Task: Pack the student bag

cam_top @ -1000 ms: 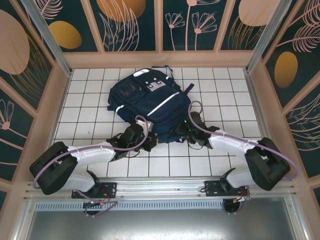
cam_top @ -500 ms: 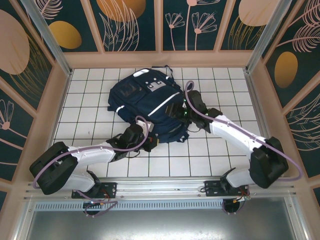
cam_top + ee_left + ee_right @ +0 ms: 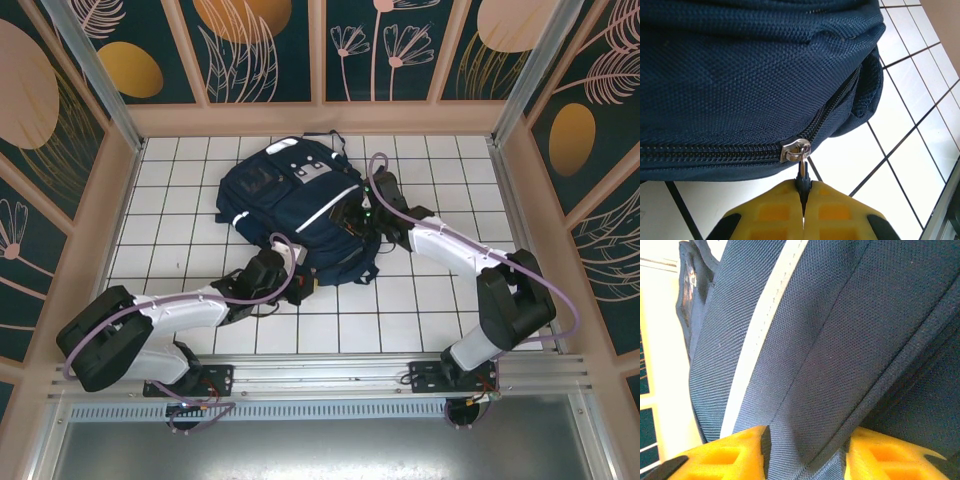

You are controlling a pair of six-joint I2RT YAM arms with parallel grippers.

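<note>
The large navy-blue fabric backpack (image 3: 290, 215), judged soft and floppy, lies on the white tiled table (image 3: 420, 300); the left hand (image 3: 803, 200) clamps its small metal zipper pull (image 3: 802, 175), the surest hold, while the right hand (image 3: 805, 440) stands apart astride a fabric fold.

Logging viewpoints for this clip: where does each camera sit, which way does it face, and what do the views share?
Top external: above and behind the arm bases, looking down on the tiled table, the student bag and both arms.
Left wrist: low near the table, facing the bag's side zipper; the left end effector is shut on the zipper pull.
Right wrist: close against the bag's navy fabric and white stripe; the right end effector straddles a fold.
Shared: all three show the bag; the stripe also shows from above.
</note>
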